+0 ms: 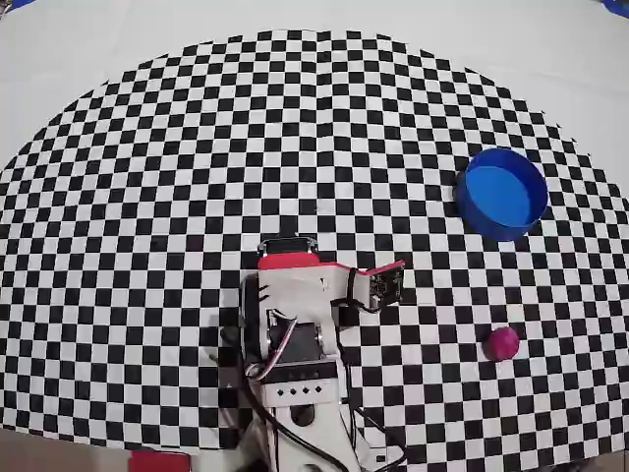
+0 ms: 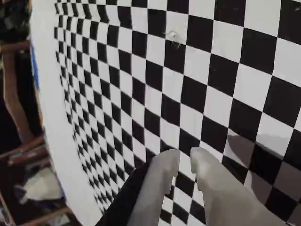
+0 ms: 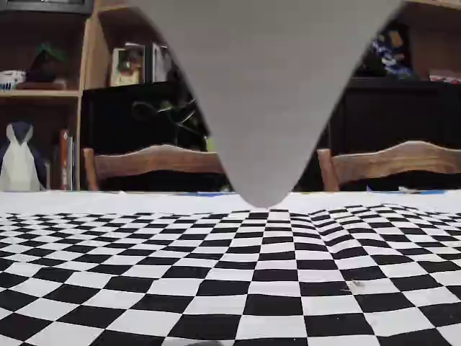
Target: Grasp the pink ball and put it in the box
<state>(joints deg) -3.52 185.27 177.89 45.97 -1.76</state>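
Checkered cloth (image 1: 197, 147) is spread flat; the pink ball (image 1: 502, 342) is seen apart from the box (image 1: 501, 193). The gripper (image 2: 184, 157) is nearly clenched, holding nothing.

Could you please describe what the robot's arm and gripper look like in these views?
In the overhead view the arm has a boxy white body with a red segment on top, black motor blocks, and thin red and white cables looping beside black ones near the base. The gripper is red-edged with dark parts. In the wrist view its fingers are smooth, rounded, pale grey, with a narrow gap between them.
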